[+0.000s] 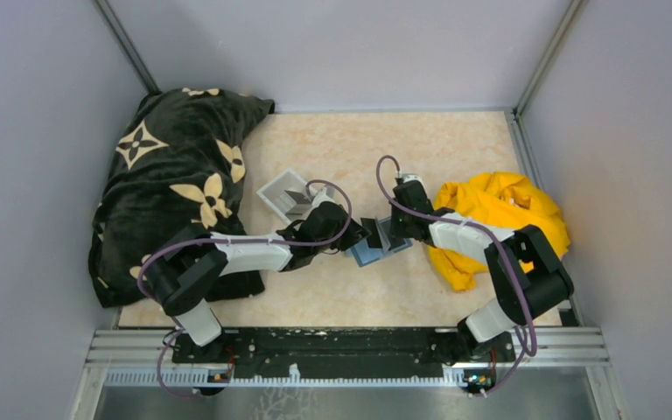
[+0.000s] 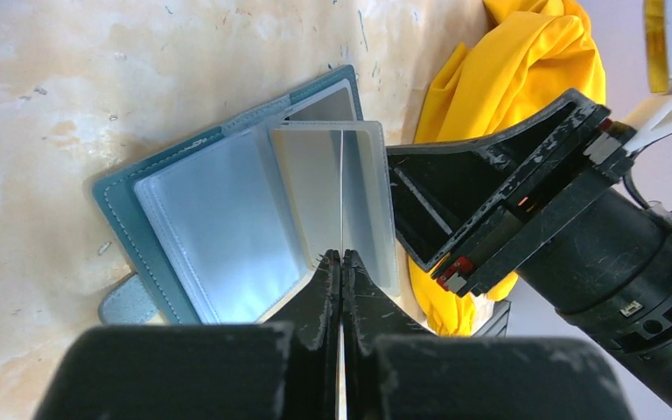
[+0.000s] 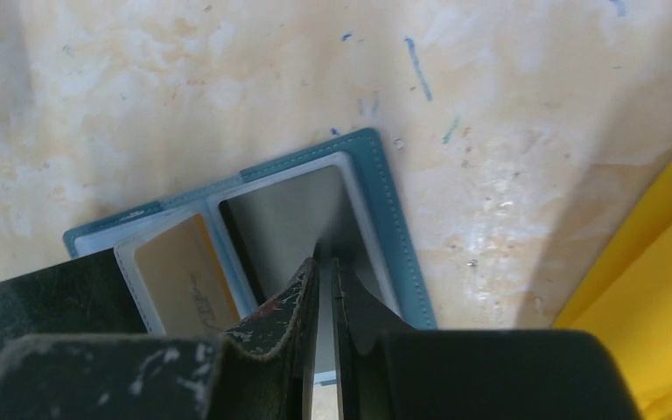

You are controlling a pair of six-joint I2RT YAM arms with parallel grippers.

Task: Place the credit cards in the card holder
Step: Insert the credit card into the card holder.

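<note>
The teal card holder (image 1: 369, 254) lies open on the table between both grippers, its clear sleeves (image 2: 219, 227) facing up. My left gripper (image 2: 341, 255) is shut on a thin black credit card (image 2: 341, 192), seen edge-on, standing over the holder's right-hand sleeve. My right gripper (image 3: 325, 261) is all but closed and empty, just over the grey sleeve at the card holder's (image 3: 394, 227) right side. A yellow-tan credit card (image 3: 184, 271) sits in a sleeve left of those jaws. From above, the left gripper (image 1: 360, 233) and right gripper (image 1: 392, 229) almost meet.
A white tray (image 1: 276, 188) holding grey cards stands just behind the left wrist. A black patterned blanket (image 1: 179, 184) fills the left side. A crumpled yellow cloth (image 1: 499, 214) lies under the right arm. Grey walls enclose the table.
</note>
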